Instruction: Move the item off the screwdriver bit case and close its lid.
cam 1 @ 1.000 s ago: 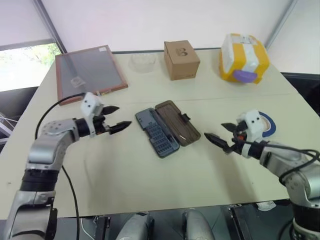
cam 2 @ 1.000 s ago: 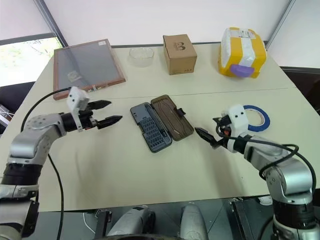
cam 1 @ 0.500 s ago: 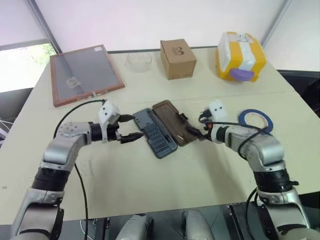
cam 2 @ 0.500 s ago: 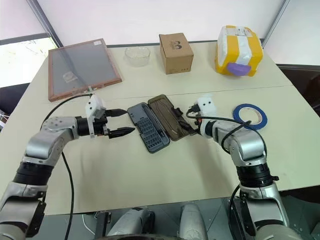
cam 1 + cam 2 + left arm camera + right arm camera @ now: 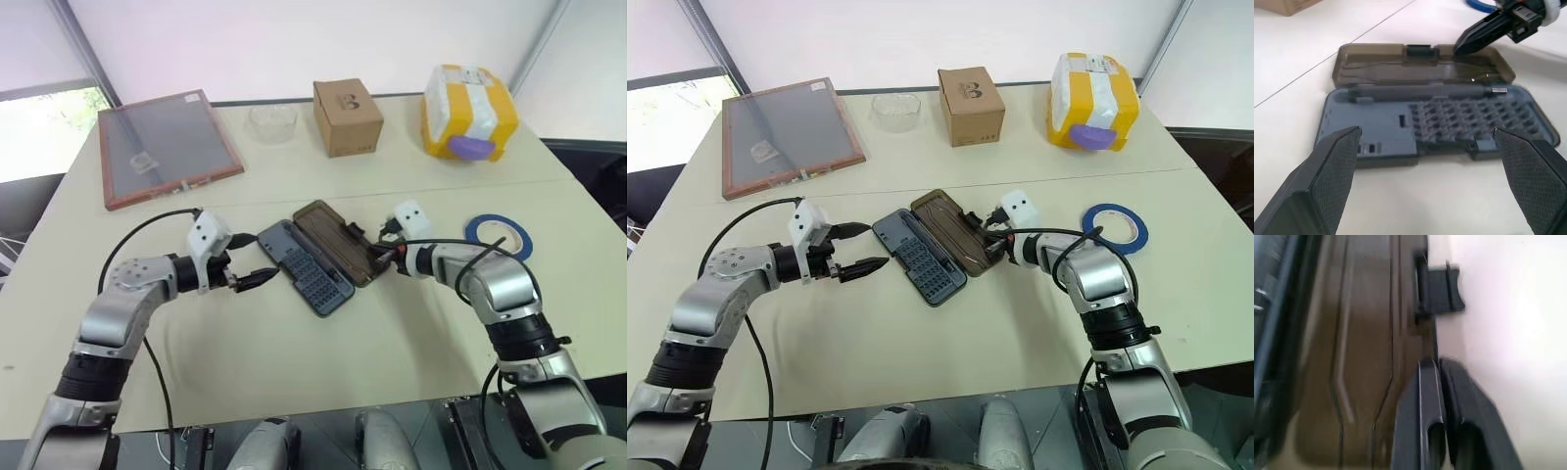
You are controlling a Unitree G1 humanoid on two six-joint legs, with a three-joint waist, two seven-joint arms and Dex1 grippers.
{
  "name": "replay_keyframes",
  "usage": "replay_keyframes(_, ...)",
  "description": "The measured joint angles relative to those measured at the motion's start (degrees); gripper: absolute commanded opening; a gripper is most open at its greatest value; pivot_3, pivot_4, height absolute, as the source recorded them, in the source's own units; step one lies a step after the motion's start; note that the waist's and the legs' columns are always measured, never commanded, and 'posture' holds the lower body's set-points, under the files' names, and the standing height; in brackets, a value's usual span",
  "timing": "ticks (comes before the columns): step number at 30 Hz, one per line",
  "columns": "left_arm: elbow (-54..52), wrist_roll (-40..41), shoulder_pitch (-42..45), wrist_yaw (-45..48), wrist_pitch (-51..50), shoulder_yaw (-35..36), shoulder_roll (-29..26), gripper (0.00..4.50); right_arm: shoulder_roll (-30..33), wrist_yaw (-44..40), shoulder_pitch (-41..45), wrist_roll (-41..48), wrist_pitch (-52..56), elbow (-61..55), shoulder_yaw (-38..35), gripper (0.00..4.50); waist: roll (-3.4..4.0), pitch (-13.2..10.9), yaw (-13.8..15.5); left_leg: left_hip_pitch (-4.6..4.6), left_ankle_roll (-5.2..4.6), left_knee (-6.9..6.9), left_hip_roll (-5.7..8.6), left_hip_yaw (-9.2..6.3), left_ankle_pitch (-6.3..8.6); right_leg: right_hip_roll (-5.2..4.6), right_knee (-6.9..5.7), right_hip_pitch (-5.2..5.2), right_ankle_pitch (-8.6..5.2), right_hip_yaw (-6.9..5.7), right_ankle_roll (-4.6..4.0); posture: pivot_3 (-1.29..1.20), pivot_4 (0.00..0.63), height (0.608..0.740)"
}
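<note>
The bit case lies open at the table's middle, its grey base (image 5: 312,279) beside its brown see-through lid (image 5: 335,238). A screwdriver shaft (image 5: 1420,91) rests in the base above the bit slots. A thin small item (image 5: 1481,77) seems to lie on the lid. My left gripper (image 5: 877,245) is open and level with the base's left end, just short of it. My right gripper (image 5: 377,257) is shut, its tip at the lid's outer edge near the latch (image 5: 1437,289). The lid's rim shows between its fingers (image 5: 1425,382).
Along the far side stand a wood-framed board (image 5: 167,145), a clear bowl (image 5: 272,119), a cardboard box (image 5: 347,116) and a yellow package (image 5: 468,111). A blue tape roll (image 5: 498,233) lies beyond my right forearm. Bare table lies in front of the case.
My right gripper has moved left from the open table to the lid's edge. My left gripper has moved right, closer to the base. The camera has shifted a little.
</note>
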State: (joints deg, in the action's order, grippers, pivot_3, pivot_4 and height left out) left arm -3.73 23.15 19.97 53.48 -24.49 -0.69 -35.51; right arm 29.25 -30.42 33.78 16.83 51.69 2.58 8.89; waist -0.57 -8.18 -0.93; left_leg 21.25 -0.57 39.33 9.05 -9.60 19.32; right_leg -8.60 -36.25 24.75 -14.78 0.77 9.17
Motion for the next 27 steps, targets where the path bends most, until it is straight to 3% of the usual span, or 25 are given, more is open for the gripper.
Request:
replay_keyframes(2, 0.01, -0.01, 0.01, -0.04, 0.02, 0.0, 0.0, 4.5, 1.9, -1.88, -0.05, -2.28, -3.53, 0.18, 2.33, 0.02, 0.03, 0.01, 0.08, 0.0, 0.0, 0.0, 0.0, 0.0, 0.0, -0.01, 0.0, 0.0, 0.0, 0.0, 0.0, 0.0, 0.15, 0.74)
replay_keyframes(7, 0.44, -0.04, 0.02, 0.22, 0.23, 0.01, -0.35, 4.5, 9.62, -10.17, -0.47, -13.41, -30.57, 4.77, 10.53, 0.02, 0.04, 0.0, 0.25, 0.03, 0.0, 0.01, 0.06, 0.0, 0.0, -0.05, 0.01, 0.03, 0.0, -0.01, 0.0, 0.0, 0.15, 0.74)
replay_keyframes(10, 1.62, -0.07, 0.43, 1.24, 0.4, 0.01, -0.58, 4.5, 10.32, -15.49, 3.91, -17.71, -45.23, 10.8, 12.89, 0.02, 0.07, -0.02, -0.31, 0.05, 0.0, -0.04, 0.01, 0.07, 0.0, -0.02, 0.01, 0.13, 0.0, -0.02, 0.01, 0.0, 0.15, 0.74)
replay_keyframes(18, 1.81, -0.13, 0.34, 2.66, 1.28, 0.02, -1.03, 4.5, 4.3, -21.98, 14.77, -24.56, -65.07, 28.08, 15.26, 0.02, 0.07, -0.02, -0.71, 0.05, 0.0, -0.14, -0.04, 0.04, 0.0, 0.01, 0.01, 0.18, 0.0, -0.09, 0.0, 0.0, 0.15, 0.74)
replay_keyframes(27, -2.22, 0.07, -3.75, 0.78, 0.72, 0.0, -0.12, 4.5, -1.21, -22.79, 19.06, -29.63, -78.64, 41.44, 15.9, 0.02, 0.08, -0.02, -1.95, 0.04, 0.02, -0.23, -0.07, -0.02, -0.01, 0.05, -0.02, 0.24, 0.0, -0.12, 0.0, 0.0, 0.15, 0.74)
